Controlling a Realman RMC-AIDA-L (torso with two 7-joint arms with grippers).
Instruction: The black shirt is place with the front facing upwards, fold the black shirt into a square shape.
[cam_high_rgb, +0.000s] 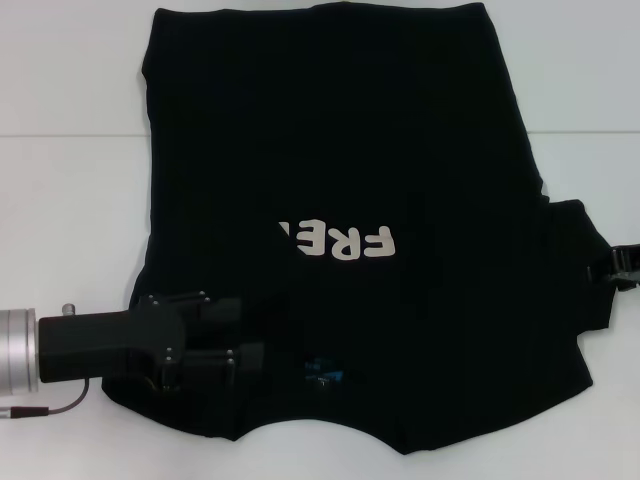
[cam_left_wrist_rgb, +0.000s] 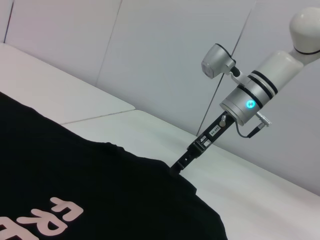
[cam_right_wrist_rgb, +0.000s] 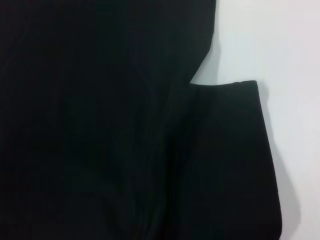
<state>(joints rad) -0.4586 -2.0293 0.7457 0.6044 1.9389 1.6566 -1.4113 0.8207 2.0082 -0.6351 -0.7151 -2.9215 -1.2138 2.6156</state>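
The black shirt (cam_high_rgb: 400, 160) lies spread on the white table (cam_high_rgb: 70, 200), chest up, with its cream lettering (cam_high_rgb: 345, 241) partly covered by a fold from its left side. My left gripper (cam_high_rgb: 240, 350) rests low over the shirt's near left part, beside the small blue label (cam_high_rgb: 322, 374). At the table's right side, my right gripper (cam_high_rgb: 618, 268) meets the outer edge of the right sleeve (cam_high_rgb: 585, 265). In the left wrist view the right gripper (cam_left_wrist_rgb: 181, 164) comes down at a slant and is closing on that sleeve's edge. The right wrist view shows the sleeve (cam_right_wrist_rgb: 225, 160) lying flat.
Bare white table surrounds the shirt on the left (cam_high_rgb: 60, 250) and right (cam_high_rgb: 600, 100). A seam line (cam_high_rgb: 70, 135) runs across the table at the back. White wall panels (cam_left_wrist_rgb: 165, 50) stand behind the right arm (cam_left_wrist_rgb: 260, 90).
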